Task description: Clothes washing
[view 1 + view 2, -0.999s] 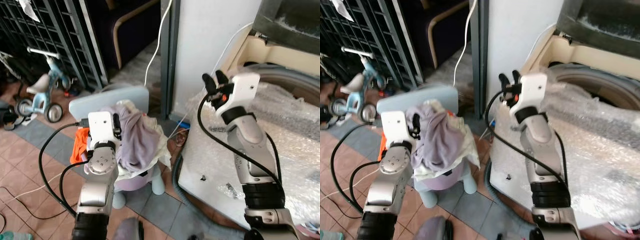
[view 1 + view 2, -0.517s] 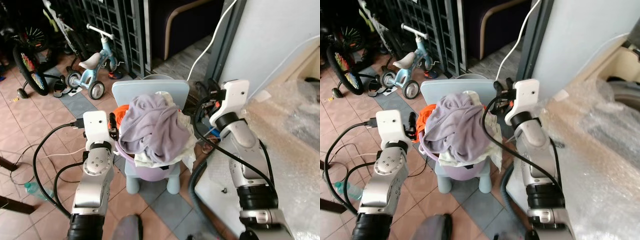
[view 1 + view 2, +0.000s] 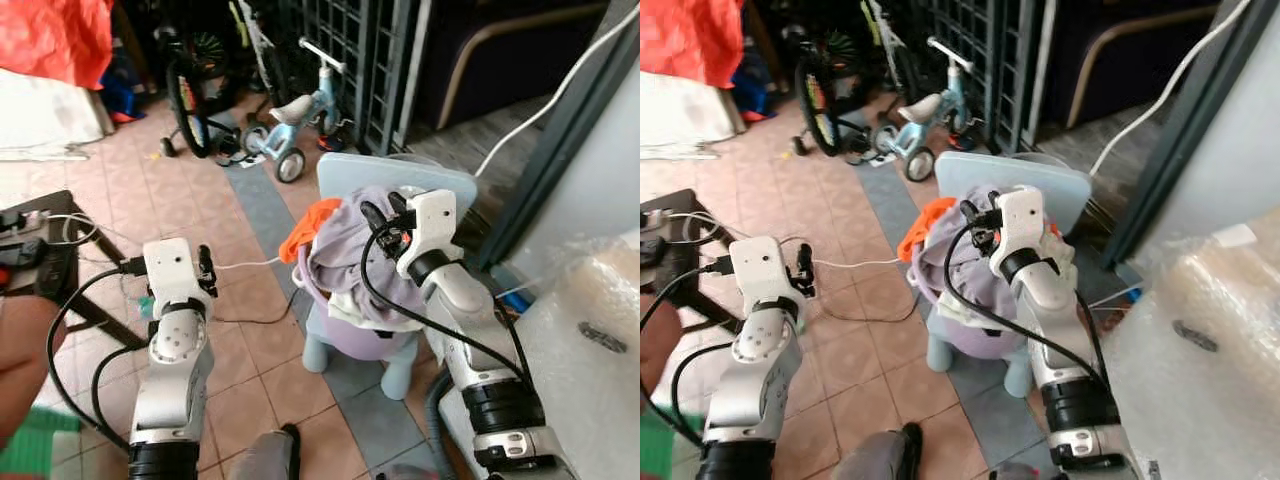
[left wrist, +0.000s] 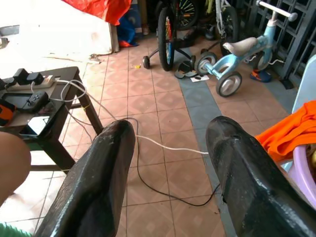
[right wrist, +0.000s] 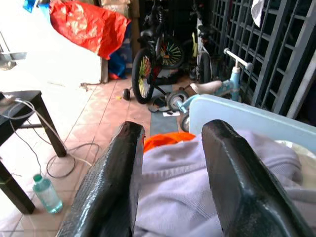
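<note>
While a heap of laundry topped by a lilac-grey garment [image 3: 345, 260] sits in a round lavender plastic basin [image 3: 372, 345] on a pale blue child's chair [image 3: 395, 180], the right gripper [image 3: 385, 215] hangs just above the heap with its 2 black fingers spread wide and holding nothing. A bright orange cloth [image 3: 305, 228] spills over the basin's rim on the side away from the washer, and cream fabric [image 3: 355, 305] shows under the lilac-grey garment. From the right wrist view, the right gripper's fingers [image 5: 113, 182] frame that garment and the chair's back.

Well apart from the chair, out over the terracotta tiled floor [image 3: 240, 290], the left gripper [image 3: 205, 275] is raised with its 2 fingers [image 4: 98, 177] also wide apart and empty. A thin white cable [image 4: 163, 145] runs along the floor beyond it. A small black side table [image 4: 44, 98] carrying a white power strip [image 4: 27, 84] stands farther from the chair on that side.

Behind the chair, a light blue child's tricycle [image 3: 300, 115] and a black bicycle [image 3: 195, 80] are parked against a dark metal grille [image 3: 370, 40]. On the chair's other side, a white appliance surface wrapped in bubble wrap [image 3: 590, 330] fills the corner.
</note>
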Robot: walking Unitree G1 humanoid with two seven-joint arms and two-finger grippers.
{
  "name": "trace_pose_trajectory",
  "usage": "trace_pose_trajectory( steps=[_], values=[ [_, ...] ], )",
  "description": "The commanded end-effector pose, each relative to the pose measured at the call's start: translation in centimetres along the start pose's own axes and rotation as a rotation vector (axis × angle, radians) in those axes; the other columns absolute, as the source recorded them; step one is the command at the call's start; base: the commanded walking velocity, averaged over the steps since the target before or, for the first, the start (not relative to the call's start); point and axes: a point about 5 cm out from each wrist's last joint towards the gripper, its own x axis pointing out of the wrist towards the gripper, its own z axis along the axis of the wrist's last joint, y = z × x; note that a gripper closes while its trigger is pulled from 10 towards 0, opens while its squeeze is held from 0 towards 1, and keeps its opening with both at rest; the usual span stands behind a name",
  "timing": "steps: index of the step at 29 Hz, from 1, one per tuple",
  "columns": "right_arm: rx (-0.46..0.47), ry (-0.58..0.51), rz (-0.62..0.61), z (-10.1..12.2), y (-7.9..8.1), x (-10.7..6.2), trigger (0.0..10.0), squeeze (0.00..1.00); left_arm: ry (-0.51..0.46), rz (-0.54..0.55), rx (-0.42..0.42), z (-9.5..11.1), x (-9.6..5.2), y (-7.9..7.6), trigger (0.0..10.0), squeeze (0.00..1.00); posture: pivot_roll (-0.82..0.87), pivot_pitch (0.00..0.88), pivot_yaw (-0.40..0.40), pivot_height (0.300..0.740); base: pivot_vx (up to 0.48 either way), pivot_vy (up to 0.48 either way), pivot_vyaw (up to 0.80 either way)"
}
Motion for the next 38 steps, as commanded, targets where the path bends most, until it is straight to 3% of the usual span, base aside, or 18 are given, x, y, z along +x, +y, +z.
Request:
trace_pose_trajectory(
  steps=[1,4,5,6,7,16,17,18,19,20,26,28,30,38],
  values=[
    [-0.014,0.051,-0.029,-0.8,-0.1,0.0,10.0,0.00,-0.007,-0.023,-0.007,0.4,0.1,-0.6,10.0,0.00,-0.01,0.077,0.038,0.740,0.000,0.255,0.00],
    [-0.044,0.115,-0.062,-1.9,-0.5,-0.2,10.0,0.00,-0.002,-0.029,-0.002,0.3,0.1,-0.7,10.0,0.00,-0.01,0.077,0.037,0.740,0.000,0.000,0.00],
    [-0.056,0.141,-0.079,-2.3,-0.7,-0.2,10.0,0.26,-0.002,-0.030,-0.001,0.3,0.1,-0.7,10.0,0.00,-0.01,0.077,0.037,0.740,0.000,0.000,0.00],
    [-0.059,0.157,-0.096,-2.5,-0.9,-0.3,10.0,0.88,-0.002,-0.030,-0.001,0.3,0.1,-0.7,10.0,0.00,-0.01,0.077,0.037,0.740,0.000,0.000,0.00],
    [-0.052,0.161,-0.108,-2.7,-1.0,-0.3,10.0,1.00,-0.002,-0.030,-0.001,0.3,0.1,-0.8,10.0,0.00,-0.01,0.078,0.036,0.740,0.000,0.000,0.00],
    [-0.128,0.217,-0.223,-3.7,-2.1,0.0,10.0,0.97,0.000,-0.039,0.002,0.3,0.0,-1.0,10.0,0.00,0.00,0.087,0.032,0.740,0.000,0.000,0.00],
    [-0.135,0.215,-0.226,-3.6,-2.1,0.1,10.0,0.81,0.000,-0.039,0.002,0.3,0.0,-1.1,10.0,0.00,0.00,0.087,0.031,0.740,0.000,0.000,0.00],
    [-0.139,0.222,-0.223,-3.7,-2.1,0.2,10.0,0.57,0.000,-0.040,0.002,0.3,0.0,-1.1,10.0,0.00,0.00,0.088,0.031,0.740,0.000,0.000,0.00],
    [-0.136,0.233,-0.219,-3.9,-2.0,0.3,10.0,0.24,0.001,-0.040,0.002,0.3,0.0,-1.1,10.0,0.00,0.00,0.088,0.030,0.740,0.000,0.000,0.00],
    [-0.129,0.247,-0.208,-4.1,-1.6,0.5,10.0,0.00,0.002,-0.040,0.002,0.3,0.0,-1.1,10.0,0.00,0.00,0.088,0.029,0.740,0.000,0.000,0.00],
    [-0.107,0.280,-0.164,-4.7,-0.2,1.4,10.0,0.00,0.002,-0.046,0.002,0.3,0.0,-1.4,10.0,0.00,0.01,0.091,0.027,0.740,0.000,0.000,0.00],
    [-0.051,0.303,-0.139,-5.1,1.1,2.1,10.0,0.00,0.001,-0.050,0.003,0.4,0.0,-1.6,10.0,0.00,0.02,0.093,0.024,0.740,0.000,0.000,0.00],
    [-0.018,0.316,-0.140,-5.3,1.5,2.4,0.0,0.00,0.001,-0.050,0.004,0.4,0.0,-1.6,10.0,0.00,0.02,0.093,0.022,0.740,0.000,0.000,0.00],
    [0.060,0.339,-0.184,-5.6,1.1,2.8,0.0,0.00,0.002,-0.036,0.002,0.3,-0.1,-1.5,10.0,0.00,0.02,0.092,0.010,0.740,0.000,0.000,0.00]
  ],
)
